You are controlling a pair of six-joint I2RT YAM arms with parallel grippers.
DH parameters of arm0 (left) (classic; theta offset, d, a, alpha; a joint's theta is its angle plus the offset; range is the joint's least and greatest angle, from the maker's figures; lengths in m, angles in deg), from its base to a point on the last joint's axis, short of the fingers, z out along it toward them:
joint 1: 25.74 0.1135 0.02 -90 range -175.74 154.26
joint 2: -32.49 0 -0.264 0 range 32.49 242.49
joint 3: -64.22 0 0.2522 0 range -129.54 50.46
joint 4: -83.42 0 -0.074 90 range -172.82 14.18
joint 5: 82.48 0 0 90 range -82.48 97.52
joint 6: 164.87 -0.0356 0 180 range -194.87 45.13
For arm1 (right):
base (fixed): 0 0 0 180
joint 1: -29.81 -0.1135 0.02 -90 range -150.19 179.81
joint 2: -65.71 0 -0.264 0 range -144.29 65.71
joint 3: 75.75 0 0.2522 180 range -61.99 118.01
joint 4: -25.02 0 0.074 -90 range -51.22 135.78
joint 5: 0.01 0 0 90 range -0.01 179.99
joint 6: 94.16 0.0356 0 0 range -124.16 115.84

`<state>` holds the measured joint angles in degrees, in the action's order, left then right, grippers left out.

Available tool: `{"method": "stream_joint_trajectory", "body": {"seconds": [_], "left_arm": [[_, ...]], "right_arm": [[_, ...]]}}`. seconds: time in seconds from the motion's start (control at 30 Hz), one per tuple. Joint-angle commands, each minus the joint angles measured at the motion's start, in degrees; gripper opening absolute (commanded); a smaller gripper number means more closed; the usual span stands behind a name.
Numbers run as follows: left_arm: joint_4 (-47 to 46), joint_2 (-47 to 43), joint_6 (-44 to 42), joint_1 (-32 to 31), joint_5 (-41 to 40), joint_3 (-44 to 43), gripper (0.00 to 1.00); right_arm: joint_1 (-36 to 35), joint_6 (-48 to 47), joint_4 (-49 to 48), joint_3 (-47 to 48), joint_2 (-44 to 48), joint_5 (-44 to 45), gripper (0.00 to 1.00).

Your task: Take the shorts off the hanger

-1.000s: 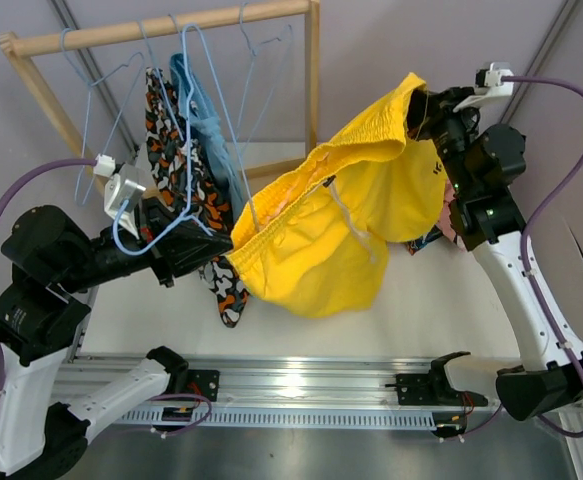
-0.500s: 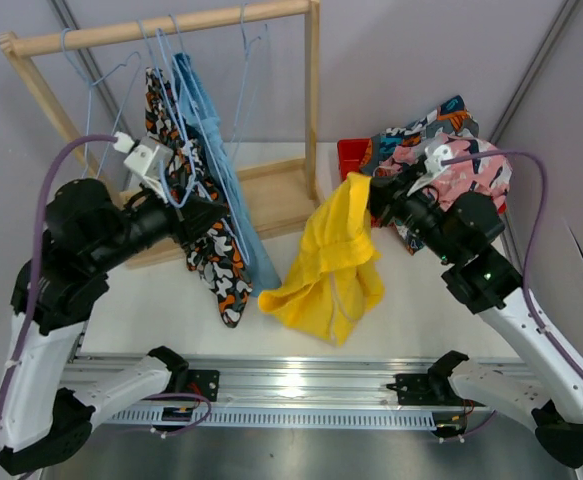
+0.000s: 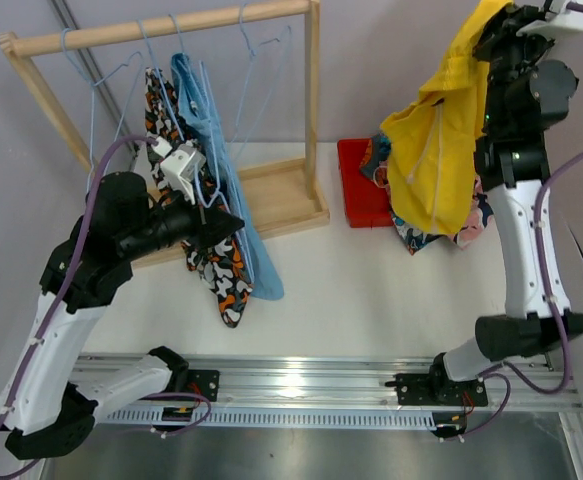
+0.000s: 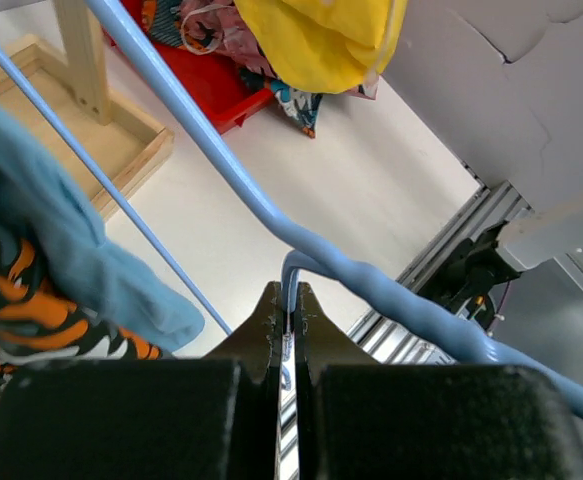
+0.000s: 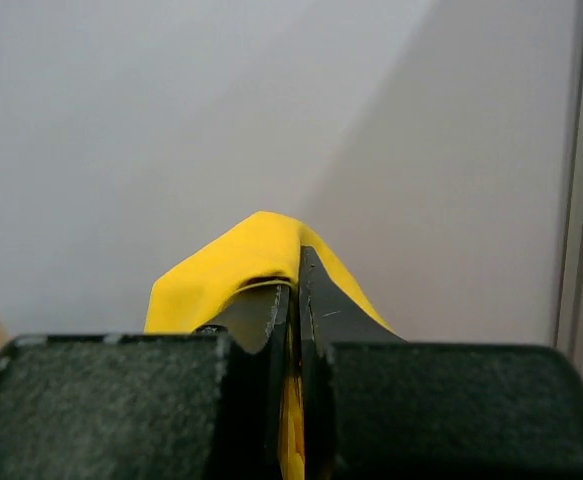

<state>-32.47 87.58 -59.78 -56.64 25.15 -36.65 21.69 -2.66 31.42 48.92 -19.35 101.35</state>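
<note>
My right gripper [image 3: 498, 28] is raised high at the far right, shut on the yellow shorts [image 3: 433, 160], which hang limp above the red tray [image 3: 361, 205]. The right wrist view shows the yellow cloth [image 5: 216, 275] pinched at my right gripper [image 5: 295, 268]. My left gripper [image 3: 223, 222] is shut on a light blue wire hanger [image 4: 271, 215] beside the rack; my left gripper's tips [image 4: 291, 292] clamp the wire. The black-orange-white shorts [image 3: 216, 265] and light blue shorts [image 3: 216, 135] hang on the rack. Pink patterned shorts [image 3: 379, 158] and blue-orange shorts [image 3: 423, 240] lie in the tray.
The wooden rack has a top bar [image 3: 171, 25], a right post [image 3: 314, 100] and a base frame [image 3: 281, 200], with several light blue hangers [image 3: 256, 60] on it. An aluminium rail [image 3: 301, 385] runs along the near edge. Grey walls stand close behind.
My right gripper has swung the yellow shorts from the middle of the table up and to the far right, above the red tray. My left gripper has drawn back toward the rack with the hanger.
</note>
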Motion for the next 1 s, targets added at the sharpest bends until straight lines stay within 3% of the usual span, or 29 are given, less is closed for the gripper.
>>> {"method": "stream_joint_trajectory", "body": {"seconds": [0.0,0.1,0.2,0.27,0.37,0.5,0.67,0.97], "left_arm": [[-3.85,4.40,0.38,-0.31,4.60,-3.76,0.00],[-4.03,10.81,-0.41,0.04,6.37,-9.29,0.00],[-4.55,18.02,-0.59,2.58,9.17,-15.71,0.00],[-5.87,23.29,0.63,6.36,13.74,-19.05,0.00],[-6.14,30.13,1.69,10.66,16.46,-24.76,0.00],[-3.25,38.92,2.75,15.59,19.98,-37.48,0.00],[-5.52,39.92,4.77,20.69,21.31,-39.63,0.00],[-6.49,35.10,3.10,21.05,15.25,-45.16,0.00]], "right_arm": [[4.77,2.81,-10.91,6.15,-8.09,1.91,0.00],[7.06,3.34,-15.58,6.15,-14.77,3.23,0.00],[7.51,5.53,-11.99,5.99,-20.49,2.97,0.01],[7.59,7.63,-8.73,3.10,-21.56,2.71,0.08],[7.51,10.97,-17.46,-13.30,-16.23,0.60,0.18],[7.51,15.72,-27.53,-31.43,-8.12,-1.07,0.19],[6.80,16.43,-31.66,-44.10,0.05,-1.16,0.18],[4.34,17.74,-30.26,-56.76,7.27,-1.95,0.15]]}}
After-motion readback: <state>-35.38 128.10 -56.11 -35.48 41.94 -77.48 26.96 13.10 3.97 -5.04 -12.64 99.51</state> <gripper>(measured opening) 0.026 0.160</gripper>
